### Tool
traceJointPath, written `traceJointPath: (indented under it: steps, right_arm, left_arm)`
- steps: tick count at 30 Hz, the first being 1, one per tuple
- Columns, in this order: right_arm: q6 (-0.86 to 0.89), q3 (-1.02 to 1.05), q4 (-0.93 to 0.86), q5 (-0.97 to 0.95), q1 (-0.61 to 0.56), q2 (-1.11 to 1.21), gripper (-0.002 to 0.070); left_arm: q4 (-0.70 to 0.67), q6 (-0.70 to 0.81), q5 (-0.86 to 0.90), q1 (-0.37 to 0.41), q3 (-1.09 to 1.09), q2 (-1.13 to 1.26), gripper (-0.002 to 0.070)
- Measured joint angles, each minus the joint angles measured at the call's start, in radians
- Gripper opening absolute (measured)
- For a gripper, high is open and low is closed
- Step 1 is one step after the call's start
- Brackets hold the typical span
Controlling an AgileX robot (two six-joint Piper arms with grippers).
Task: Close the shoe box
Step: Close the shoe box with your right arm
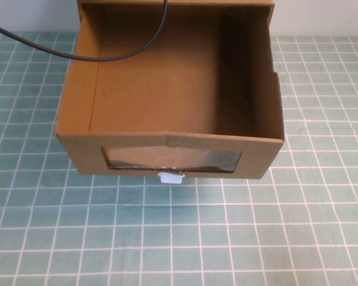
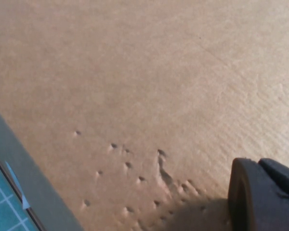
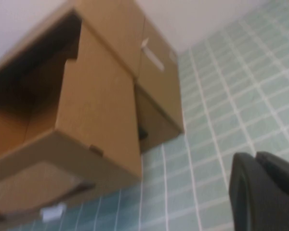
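Note:
The shoe box (image 1: 155, 89) is a brown cardboard drawer, pulled out of its sleeve (image 1: 176, 3) toward me and empty inside. Its front has a clear window (image 1: 173, 159) with a small white pull tab (image 1: 170, 177) just below. Neither gripper shows in the high view. My left gripper (image 2: 260, 166) is shut and hovers close over a dented cardboard face (image 2: 135, 86). My right gripper (image 3: 256, 159) is shut and empty, off to the side of the drawer (image 3: 96, 106) above the mat, with the pull tab (image 3: 53, 211) in sight.
A black cable (image 1: 107, 58) droops across the open drawer's back left. The box stands on a green gridded mat (image 1: 310, 226). The sleeve (image 3: 159, 82) carries a white label (image 3: 153, 57) on its side.

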Motion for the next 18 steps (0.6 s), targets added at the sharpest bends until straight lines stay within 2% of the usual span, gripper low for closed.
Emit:
traceJointPath:
  steps: [5, 8, 14, 18]
  right_arm:
    - [-0.047, -0.291, -0.082, 0.419, 0.0, 0.274, -0.0011]
    - [-0.124, -0.433, -0.104, 0.598, 0.0, 0.456, -0.0011]
    - [-0.248, -0.649, -0.064, 0.677, 0.011, 0.746, -0.0011]
    - [-0.26, -0.757, -0.06, 0.668, 0.12, 0.918, -0.0011]
  left_arm:
    - [0.002, 0.0, 0.0, 0.0, 0.0, 0.0, -0.0005]
    - [0.002, 0.0, 0.0, -0.001, 0.0, 0.0, -0.0005]
    - [0.002, 0.0, -0.001, -0.001, 0.0, 0.0, -0.0005]
    - [0.002, 0.0, -0.004, -0.001, 0.0, 0.0, -0.0005]
